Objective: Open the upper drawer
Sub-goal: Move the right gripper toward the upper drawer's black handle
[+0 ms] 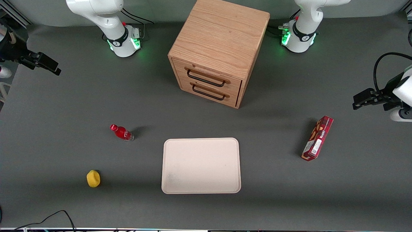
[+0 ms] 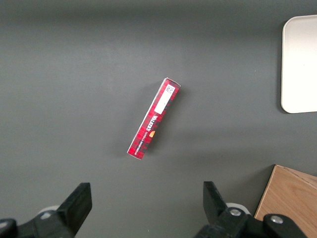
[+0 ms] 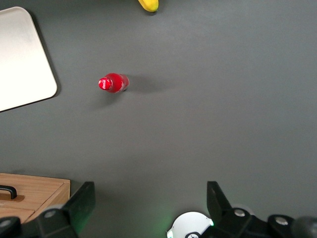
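Note:
The oak cabinet (image 1: 222, 38) stands at the back middle of the table. Its upper drawer (image 1: 210, 73) is shut, with a black wire bar handle (image 1: 206, 79). The lower drawer (image 1: 212, 91) beneath it is shut too. My right gripper (image 1: 51, 66) hangs high at the working arm's end of the table, far off sideways from the cabinet. In the right wrist view the gripper (image 3: 149, 201) is open wide and empty above bare table, with a corner of the cabinet (image 3: 34, 191) at the frame's edge.
A red bottle (image 1: 121, 132) stands nearer the front camera than the cabinet and shows in the right wrist view (image 3: 113, 83). A yellow object (image 1: 93, 178) lies nearer still. A white tray (image 1: 201, 166) lies in front of the drawers. A red box (image 1: 317, 138) stands toward the parked arm's end.

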### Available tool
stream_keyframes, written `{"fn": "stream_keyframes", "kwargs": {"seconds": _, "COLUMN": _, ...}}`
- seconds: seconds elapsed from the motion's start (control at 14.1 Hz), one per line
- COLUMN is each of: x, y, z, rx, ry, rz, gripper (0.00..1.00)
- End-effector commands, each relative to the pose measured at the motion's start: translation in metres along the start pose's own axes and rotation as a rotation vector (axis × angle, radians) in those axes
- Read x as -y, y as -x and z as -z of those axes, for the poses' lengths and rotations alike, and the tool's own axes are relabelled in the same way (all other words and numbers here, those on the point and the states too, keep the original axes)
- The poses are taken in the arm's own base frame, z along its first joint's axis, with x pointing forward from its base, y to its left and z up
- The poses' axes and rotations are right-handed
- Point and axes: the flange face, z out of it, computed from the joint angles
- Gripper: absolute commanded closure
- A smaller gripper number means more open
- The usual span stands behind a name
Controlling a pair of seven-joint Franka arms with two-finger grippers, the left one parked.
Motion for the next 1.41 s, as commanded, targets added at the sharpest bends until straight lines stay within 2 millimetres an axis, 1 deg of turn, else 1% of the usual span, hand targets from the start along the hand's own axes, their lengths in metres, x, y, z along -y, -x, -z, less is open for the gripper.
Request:
{"fn": "stream_keyframes", "kwargs": {"seconds": 0.0, "x": 0.001, "y": 0.001, "z": 0.006, "rx": -0.002, "ry": -0.013, "rz": 0.022, "gripper": 0.00}}
{"fn": "stream_keyframes", "kwargs": {"seconds": 0.21, "x": 0.005, "y": -0.004, "z": 0.008, "rx": -0.003, "ry": -0.015, "rz": 0.013, "gripper": 0.00}}
{"fn": "stream_keyframes", "kwargs": {"seconds": 0.35, "x": 0.010, "y": -0.003, "z": 0.009, "rx": -0.005, "ry": -0.014, "rz": 0.051, "gripper": 0.00}}
{"fn": "stream_keyframes", "kwargs": {"seconds": 0.42, "x": 0.026, "y": 0.004, "z": 0.013, "rx": -0.009, "ry": -0.009, "rz": 0.140, "gripper": 0.00}}
{"fn": "stream_keyframes", "kwargs": {"seconds": 0.49, "x": 0.033, "y": 0.010, "z": 0.017, "rx": 0.011, "ry": -0.007, "rz": 0.214, "gripper": 0.00}}
{"fn": "stream_keyframes", "kwargs": {"seconds": 0.57, "x": 0.042, "y": 0.012, "z": 0.018, "rx": 0.038, "ry": -0.046, "rz": 0.276, "gripper": 0.00}}
{"fn": "stream_keyframes", "kwargs": {"seconds": 0.64, "x": 0.048, "y": 0.013, "z": 0.018, "rx": 0.046, "ry": -0.098, "rz": 0.335, "gripper": 0.00}}
{"fn": "stream_keyframes", "kwargs": {"seconds": 0.71, "x": 0.055, "y": 0.009, "z": 0.017, "rx": 0.054, "ry": -0.137, "rz": 0.395, "gripper": 0.00}}
{"fn": "stream_keyframes", "kwargs": {"seconds": 0.78, "x": 0.078, "y": 0.008, "z": 0.018, "rx": 0.052, "ry": -0.143, "rz": 0.506, "gripper": 0.00}}
{"fn": "stream_keyframes", "kwargs": {"seconds": 0.85, "x": 0.108, "y": 0.011, "z": 0.017, "rx": 0.052, "ry": -0.144, "rz": 0.649, "gripper": 0.00}}
{"fn": "stream_keyframes", "kwargs": {"seconds": 0.92, "x": 0.126, "y": 0.013, "z": 0.013, "rx": 0.061, "ry": -0.156, "rz": 0.755, "gripper": 0.00}}
{"fn": "stream_keyframes", "kwargs": {"seconds": 0.99, "x": 0.142, "y": 0.017, "z": 0.008, "rx": 0.081, "ry": -0.224, "rz": 0.825, "gripper": 0.00}}
{"fn": "stream_keyframes", "kwargs": {"seconds": 1.13, "x": 0.168, "y": 0.017, "z": -0.007, "rx": 0.135, "ry": -0.386, "rz": 0.885, "gripper": 0.00}}
{"fn": "stream_keyframes", "kwargs": {"seconds": 1.27, "x": 0.216, "y": 0.026, "z": -0.028, "rx": 0.184, "ry": -0.476, "rz": 0.996, "gripper": 0.00}}
{"fn": "stream_keyframes", "kwargs": {"seconds": 1.34, "x": 0.237, "y": 0.026, "z": -0.036, "rx": 0.197, "ry": -0.509, "rz": 1.026, "gripper": 0.00}}
